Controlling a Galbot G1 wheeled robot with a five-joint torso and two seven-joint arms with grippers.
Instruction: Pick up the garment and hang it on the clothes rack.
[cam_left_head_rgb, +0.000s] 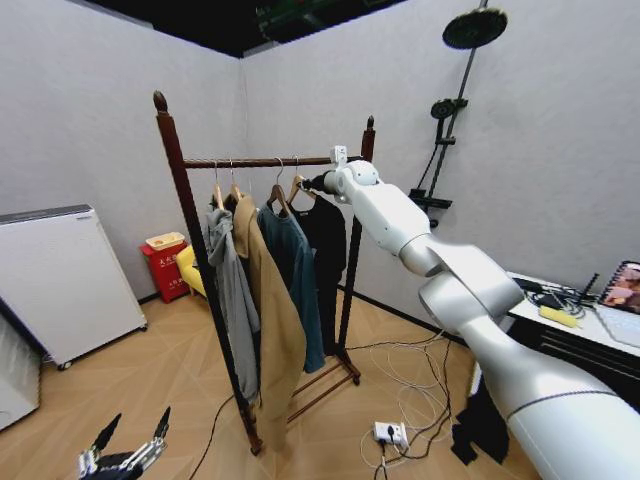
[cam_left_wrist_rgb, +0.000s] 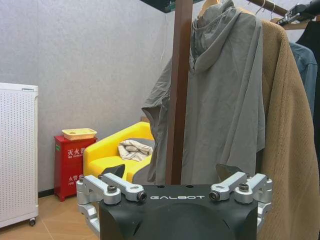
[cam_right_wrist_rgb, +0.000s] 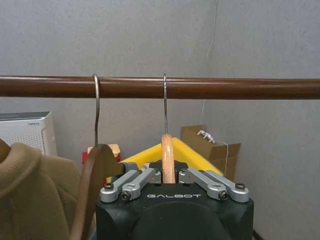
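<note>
I see the garment, plain black, hanging at the far end of the clothes rack, just behind a blue shirt. Its wooden hanger has its hook over the horizontal rail. My right tool is up at that hanger, directly under the rail. Through the right wrist camera I see the fingers closed in around the hanger's neck, one set on each side, touching the wood. Beside it hangs a second hanger, carrying the blue shirt. In the head view the tan coat sits toward the near post, and a grey hooded top hangs nearest it.

My left tool is level with the hanging clothes, fingers spread apart, gripping nothing. "GALBOT" is printed on both tool housings. A red box by the wall carries white Chinese characters beside a yellow armchair.
</note>
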